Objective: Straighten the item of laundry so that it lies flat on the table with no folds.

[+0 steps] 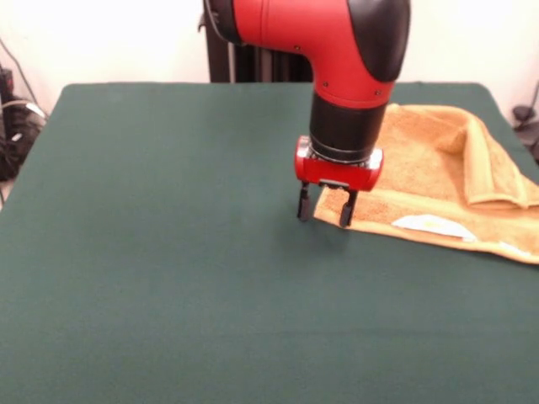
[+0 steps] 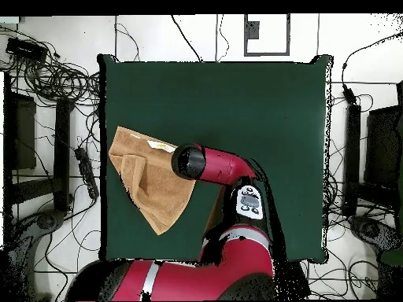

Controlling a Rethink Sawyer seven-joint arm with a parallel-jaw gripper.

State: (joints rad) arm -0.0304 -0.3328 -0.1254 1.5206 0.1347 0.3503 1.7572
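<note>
Glossy red arm (image 1: 320, 34), black joint bands, red wrist block, black fingers (image 1: 346, 208)

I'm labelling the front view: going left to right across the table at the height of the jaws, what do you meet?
Bare green table → gripper, jaws open at the towel's corner → orange towel → white label → folded-over flap.

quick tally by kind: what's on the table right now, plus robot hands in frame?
Towel: 1 (orange-tan, one side folded over itself, white label on the near edge)
Hand: 1 (fingers open, at the towel's corner)
Table: 1 (dark green cloth)
Total: 3
</note>
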